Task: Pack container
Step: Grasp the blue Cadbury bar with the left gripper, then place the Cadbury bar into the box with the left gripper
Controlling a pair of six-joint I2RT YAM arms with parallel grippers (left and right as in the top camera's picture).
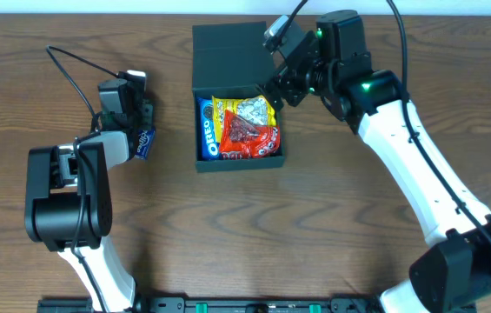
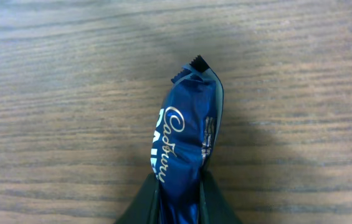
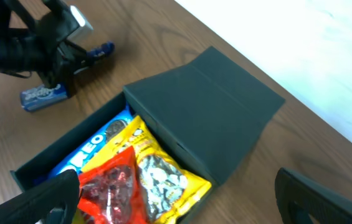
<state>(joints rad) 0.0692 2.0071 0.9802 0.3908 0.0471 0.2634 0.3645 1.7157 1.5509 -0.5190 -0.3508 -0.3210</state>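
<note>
The dark teal-black container (image 1: 198,96) stands open at the table's middle back, its lid (image 1: 228,54) flipped back. Inside lie a blue Oreo packet (image 1: 207,127), a yellow packet (image 1: 254,111) and a red packet (image 1: 247,135). My left gripper (image 1: 140,139) is shut on a blue Cadbury bar (image 2: 185,143), at the left, apart from the container. My right gripper (image 1: 281,87) is open and empty, just above the container's back right corner; the wrist view shows the container wall (image 3: 176,121) and packets between its fingers.
The right wrist view shows the left arm (image 3: 38,37) holding the Cadbury bar (image 3: 42,95) left of the container. A pale wall or floor strip (image 3: 300,43) lies beyond the table's far edge. Cables hang from both arms.
</note>
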